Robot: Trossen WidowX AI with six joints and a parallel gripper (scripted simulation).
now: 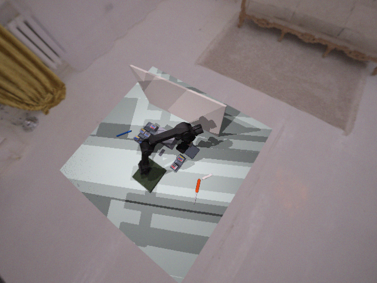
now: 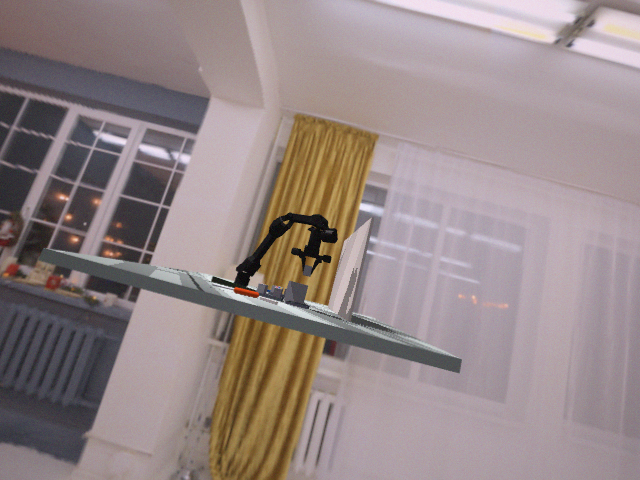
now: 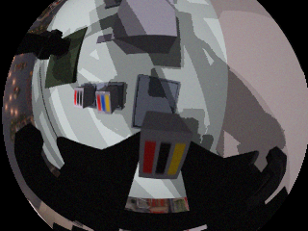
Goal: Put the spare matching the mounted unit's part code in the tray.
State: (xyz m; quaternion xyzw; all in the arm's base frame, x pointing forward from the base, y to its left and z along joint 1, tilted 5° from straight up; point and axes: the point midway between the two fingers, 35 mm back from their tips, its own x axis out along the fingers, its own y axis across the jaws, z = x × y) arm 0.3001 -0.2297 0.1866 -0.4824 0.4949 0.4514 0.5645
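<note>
Claw (image 3: 164, 173) clamped on a spare (image 3: 164, 149), stripes red/black/yellow in the wrist view, lifted off the surface (image 1: 182, 231). Tray (image 3: 156, 100) sits directly below the claw, a flat grey square; spare looks roughly centred over it, hard to be sure through the fisheye. Mounted unit (image 3: 149, 21) is beyond the tray, ahead of the claw. Two more spares (image 3: 98, 98) lie side by side on the surface off to one side. Exterior view: claw (image 2: 309, 268) points down, well above the surface, near the upright panel (image 2: 351, 271). Orange screwdriver (image 1: 197, 186) lies well apart from the claw.
</note>
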